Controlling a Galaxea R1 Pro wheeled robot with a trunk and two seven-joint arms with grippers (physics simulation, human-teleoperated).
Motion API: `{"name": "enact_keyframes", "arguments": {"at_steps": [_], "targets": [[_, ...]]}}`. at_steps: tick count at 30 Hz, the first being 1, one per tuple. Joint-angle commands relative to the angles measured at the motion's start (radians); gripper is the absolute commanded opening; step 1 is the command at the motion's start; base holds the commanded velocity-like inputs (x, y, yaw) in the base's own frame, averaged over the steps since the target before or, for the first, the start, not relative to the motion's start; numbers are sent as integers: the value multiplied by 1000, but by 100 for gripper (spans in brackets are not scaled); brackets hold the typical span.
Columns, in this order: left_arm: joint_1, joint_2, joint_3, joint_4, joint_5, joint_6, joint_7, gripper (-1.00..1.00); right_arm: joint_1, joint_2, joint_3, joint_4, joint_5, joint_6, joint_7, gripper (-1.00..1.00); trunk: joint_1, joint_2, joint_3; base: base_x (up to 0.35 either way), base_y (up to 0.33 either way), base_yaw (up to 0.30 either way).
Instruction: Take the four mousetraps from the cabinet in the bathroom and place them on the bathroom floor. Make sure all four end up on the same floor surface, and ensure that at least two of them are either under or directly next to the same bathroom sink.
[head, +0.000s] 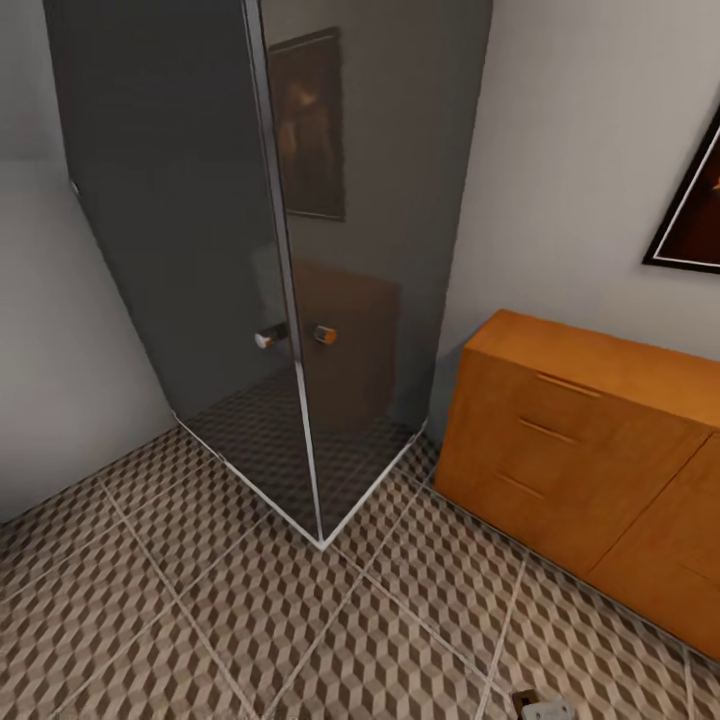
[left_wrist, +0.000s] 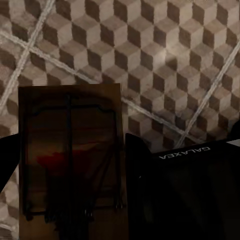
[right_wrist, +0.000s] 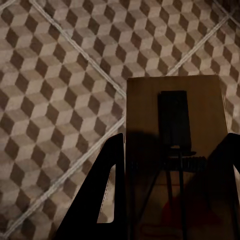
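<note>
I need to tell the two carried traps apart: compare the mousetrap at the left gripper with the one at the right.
The left gripper's brown wooden mousetrap shows a wire frame and red patch mid-board; the right gripper's brown wooden mousetrap shows a dark rectangular plate. The left one sits between two dark fingers; the right one does too. Both hang above the cube-patterned tile floor.

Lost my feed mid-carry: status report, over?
Left gripper shut on a flat brown wooden mousetrap. Right gripper shut on a second mousetrap. Both above cube-patterned tile floor; dark glass shower enclosure ahead.
</note>
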Motion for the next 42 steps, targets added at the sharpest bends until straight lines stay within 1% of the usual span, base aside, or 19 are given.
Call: {"name": "enact_keyframes", "arguments": {"at_steps": [1,42], "targets": [[-2,0,-8,-3,3,-5,10,-100,0,-1,8,-3,-5,-1,-6,-100,0,-1,-1,0,0,286],[-2,4,-8,-3,3,-5,12,-100,0,-1,8,-3,-6,-2,-6,-100,0,-1,-1,0,0,286]]}}
